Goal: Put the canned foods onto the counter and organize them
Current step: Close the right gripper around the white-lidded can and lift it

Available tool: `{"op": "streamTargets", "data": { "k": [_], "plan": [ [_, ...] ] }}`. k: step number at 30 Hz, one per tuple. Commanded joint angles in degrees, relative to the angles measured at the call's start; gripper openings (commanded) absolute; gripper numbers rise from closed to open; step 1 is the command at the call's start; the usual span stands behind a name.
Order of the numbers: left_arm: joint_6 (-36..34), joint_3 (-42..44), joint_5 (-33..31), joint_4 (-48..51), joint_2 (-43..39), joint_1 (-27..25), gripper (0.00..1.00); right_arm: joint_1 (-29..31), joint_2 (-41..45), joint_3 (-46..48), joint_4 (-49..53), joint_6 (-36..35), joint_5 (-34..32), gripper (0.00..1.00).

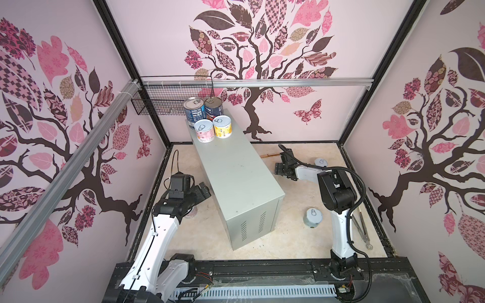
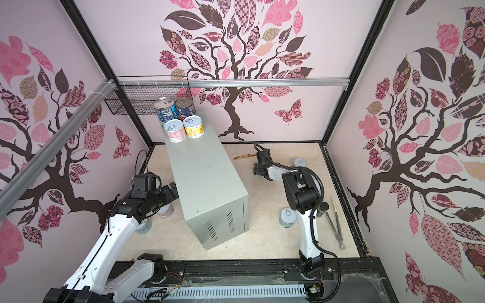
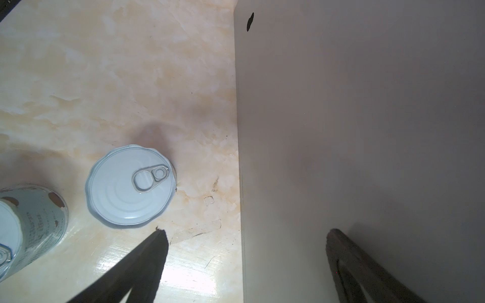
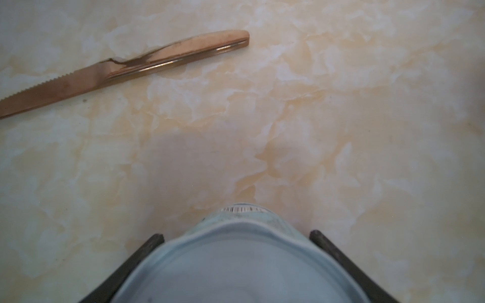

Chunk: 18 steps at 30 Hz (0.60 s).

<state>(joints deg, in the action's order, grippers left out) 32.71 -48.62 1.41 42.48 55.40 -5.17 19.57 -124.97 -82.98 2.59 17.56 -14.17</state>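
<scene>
The step in hand looks like a pick on the right. The right pincer (image 4: 236,233) straddles a short pale-blue-labelled tin with a white lid (image 4: 236,265) on the marbled beige surface (image 1: 288,236), towards its far edge, with one finger on each side of the lid. The close view blurs the rim, so I cannot tell whether the fingers already press the tin or only flank it. The left pincer (image 3: 246,233) is released, spread wide and empty, beside the left long wall of the long light-grey metal box (image 1: 236,178) that serves as the counter.

The next move, as I judge it, calls for a firm squeeze on the tin's wall and a straight lift above the box's top edge. Then comes a set-down on the bare top, just in front of the tins already there, in line with them.

Nine tins show.
- **On the box's top, at its far end:** four tins. A tall blue-labelled tin (image 1: 194,111) and a tall dark-labelled tin (image 1: 214,107) stand at the far edge. A short pink tin (image 1: 204,131) and a short yellow tin (image 1: 222,127) stand just in front of them.
- **On the marbled surface:** five tins.
  - The straddled one.
  - A white-lidded tin (image 1: 321,162) near the right edge.
  - A white-lidded tin (image 1: 312,216) towards the front right corner.
  - Two by the left edge, a white-lidded tin (image 3: 130,185) and a pale-labelled tin (image 3: 31,223).

One copper-coloured knife (image 4: 157,60) and one pair of metal tongs (image 1: 360,228) also lie there.
</scene>
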Motion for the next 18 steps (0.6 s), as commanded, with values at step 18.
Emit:
{"op": "streamTargets", "data": {
  "k": [18],
  "plan": [
    [-1.37,2.99,2.98,-2.49,-5.51,0.08,0.98,0.03,15.38,7.45,2.84,-0.71,3.01,0.58]
  ]
}}
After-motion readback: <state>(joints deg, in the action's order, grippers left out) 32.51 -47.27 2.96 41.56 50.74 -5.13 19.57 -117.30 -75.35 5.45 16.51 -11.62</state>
